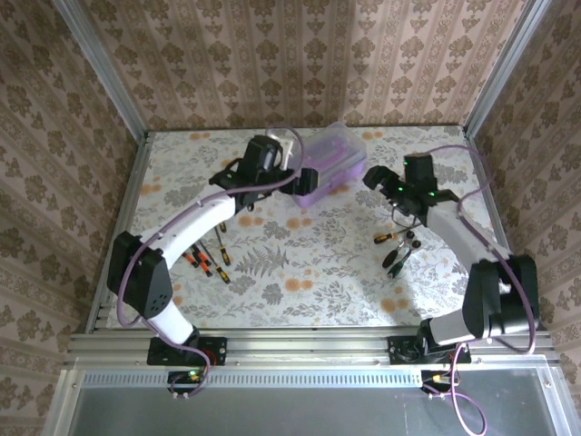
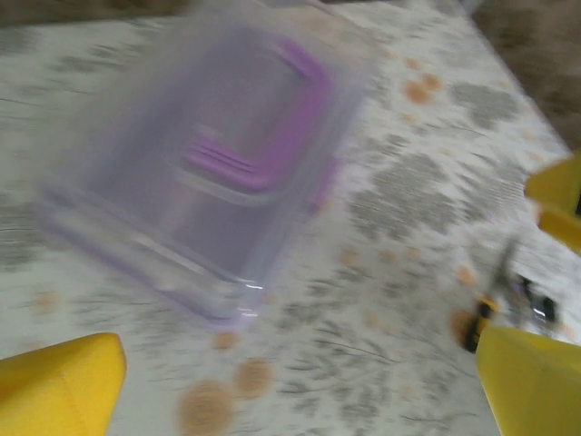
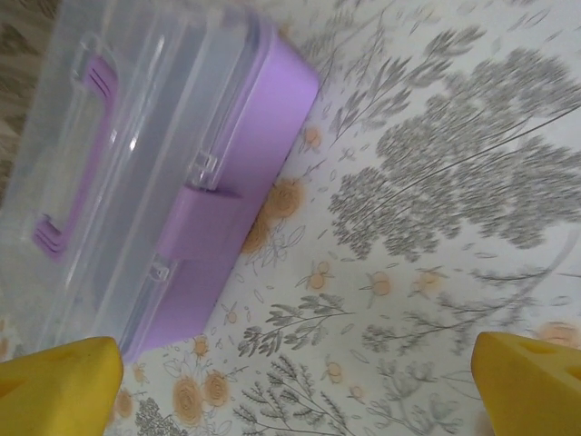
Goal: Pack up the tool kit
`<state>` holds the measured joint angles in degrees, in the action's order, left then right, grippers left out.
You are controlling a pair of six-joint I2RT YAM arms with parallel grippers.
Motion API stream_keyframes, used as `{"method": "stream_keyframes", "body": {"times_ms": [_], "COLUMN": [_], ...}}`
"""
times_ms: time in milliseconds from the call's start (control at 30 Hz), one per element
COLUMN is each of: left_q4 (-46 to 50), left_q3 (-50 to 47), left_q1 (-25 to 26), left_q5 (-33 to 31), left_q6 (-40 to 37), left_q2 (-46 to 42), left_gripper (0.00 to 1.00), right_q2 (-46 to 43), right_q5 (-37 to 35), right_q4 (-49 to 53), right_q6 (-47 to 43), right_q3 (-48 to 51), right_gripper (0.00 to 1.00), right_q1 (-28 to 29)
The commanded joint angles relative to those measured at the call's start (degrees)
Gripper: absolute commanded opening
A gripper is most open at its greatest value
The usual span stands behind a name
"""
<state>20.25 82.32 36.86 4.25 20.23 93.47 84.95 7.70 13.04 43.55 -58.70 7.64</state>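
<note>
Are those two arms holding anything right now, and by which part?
Nothing is held. The left gripper and right gripper both stand open and empty near the purple box, which rests on the table.

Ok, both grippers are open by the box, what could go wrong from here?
The box looks closed; prying it open one-handed may just drag it. The left gripper and right gripper both crowd it, so they could collide. The screwdrivers lie bunched, so a pinch may catch two.
</note>
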Motion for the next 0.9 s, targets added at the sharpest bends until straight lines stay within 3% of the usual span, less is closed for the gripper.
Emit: {"method": "stream_keyframes", "body": {"times_ms": [0, 233, 633, 867], "left_q4": [15.4, 13.5, 12.1, 10.1], "left_q3": [5.6, 2.7, -0.7, -4.9], "left_q1": [-2.4, -3.6, -4.2, -5.1], "left_q5": [-11.2, -13.4, -13.4, -12.6], "left_q6": [-2.8, -4.8, 0.8, 0.7], "left_q2": [0.2, -0.5, -2.9, -6.4], "left_gripper": [1.00, 1.00, 1.00, 1.00], "right_q2": [5.7, 18.4, 33.9, 36.6], "right_q5": [-4.2, -3.3, -0.5, -0.4], "right_q4": [-0.7, 1.6, 9.0, 13.9], "right_q6": [5.7, 9.7, 10.5, 6.3], "right_q3": [-6.1, -19.5, -36.6, -40.4], "right_gripper": [1.00, 1.00, 0.99, 0.89], "right_q1": [2.7, 5.0, 5.1, 7.1]}}
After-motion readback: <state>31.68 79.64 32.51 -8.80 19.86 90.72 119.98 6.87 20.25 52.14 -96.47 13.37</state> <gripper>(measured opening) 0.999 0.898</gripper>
